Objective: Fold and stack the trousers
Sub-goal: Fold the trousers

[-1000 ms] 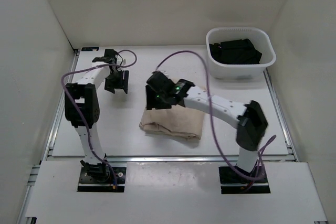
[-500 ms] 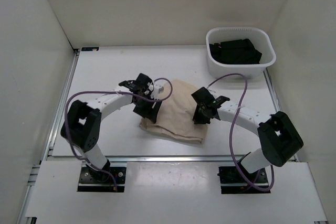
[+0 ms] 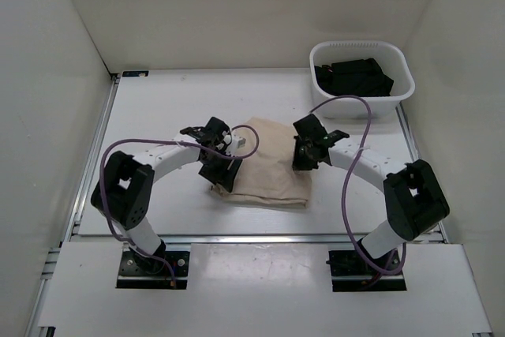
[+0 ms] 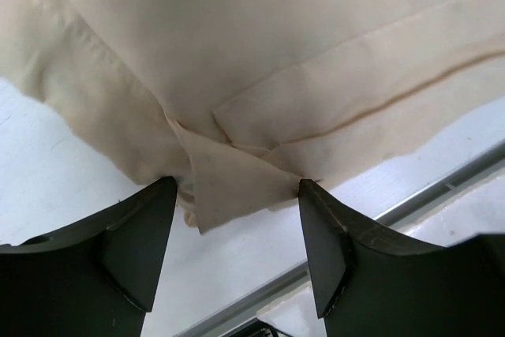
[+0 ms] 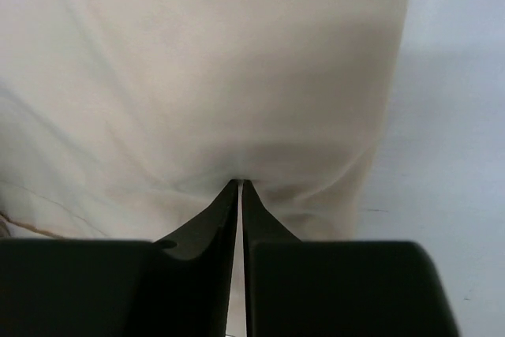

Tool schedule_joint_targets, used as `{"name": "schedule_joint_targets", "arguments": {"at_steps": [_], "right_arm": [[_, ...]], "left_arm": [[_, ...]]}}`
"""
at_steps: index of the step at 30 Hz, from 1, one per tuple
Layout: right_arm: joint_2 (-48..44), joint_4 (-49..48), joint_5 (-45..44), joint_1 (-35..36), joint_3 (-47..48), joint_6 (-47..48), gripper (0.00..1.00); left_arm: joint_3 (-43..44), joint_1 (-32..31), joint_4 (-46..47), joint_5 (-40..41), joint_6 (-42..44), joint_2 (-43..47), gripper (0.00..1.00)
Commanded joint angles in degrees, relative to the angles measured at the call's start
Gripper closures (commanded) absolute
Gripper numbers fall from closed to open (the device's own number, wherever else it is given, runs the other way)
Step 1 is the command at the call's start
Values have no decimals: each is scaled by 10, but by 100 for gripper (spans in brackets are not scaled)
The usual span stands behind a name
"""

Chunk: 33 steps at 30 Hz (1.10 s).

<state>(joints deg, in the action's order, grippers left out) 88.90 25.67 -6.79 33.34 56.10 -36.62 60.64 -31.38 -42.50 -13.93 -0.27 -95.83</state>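
The beige trousers (image 3: 268, 167) lie folded in a rough rectangle at the middle of the table. My left gripper (image 3: 222, 176) is at their near left corner. In the left wrist view it (image 4: 237, 187) stands open, with a folded corner of the trousers (image 4: 260, 53) reaching between the fingertips. My right gripper (image 3: 303, 157) is at the trousers' right edge. In the right wrist view it (image 5: 239, 183) is shut, and the trousers (image 5: 197, 76) pucker around its tips.
A white basket (image 3: 355, 106) stands at the back right with black folded garments (image 3: 353, 76) inside. The table's metal front rail (image 4: 442, 187) runs just beyond the left fingers. White walls close in the back and both sides.
The left arm came from the back left down to the trousers' left corner. The right arm swung from above the trousers to their right edge, and its gripper shut on the cloth.
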Motion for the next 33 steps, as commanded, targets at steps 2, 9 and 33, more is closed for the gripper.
{"name": "schedule_joint_targets", "arguments": {"at_steps": [2,9,33], "right_arm": [[-18,57,-2,-14,75,62,90],[-137,36,-7,12,-11,-39,88],[-213,297,-71,0,41,-59,2]], "left_arm": [[54,-4,-25,-6,3,74,26],[202,-4,-14,2,3,29,23],[349,43,-19,108,3,-50,13]]}}
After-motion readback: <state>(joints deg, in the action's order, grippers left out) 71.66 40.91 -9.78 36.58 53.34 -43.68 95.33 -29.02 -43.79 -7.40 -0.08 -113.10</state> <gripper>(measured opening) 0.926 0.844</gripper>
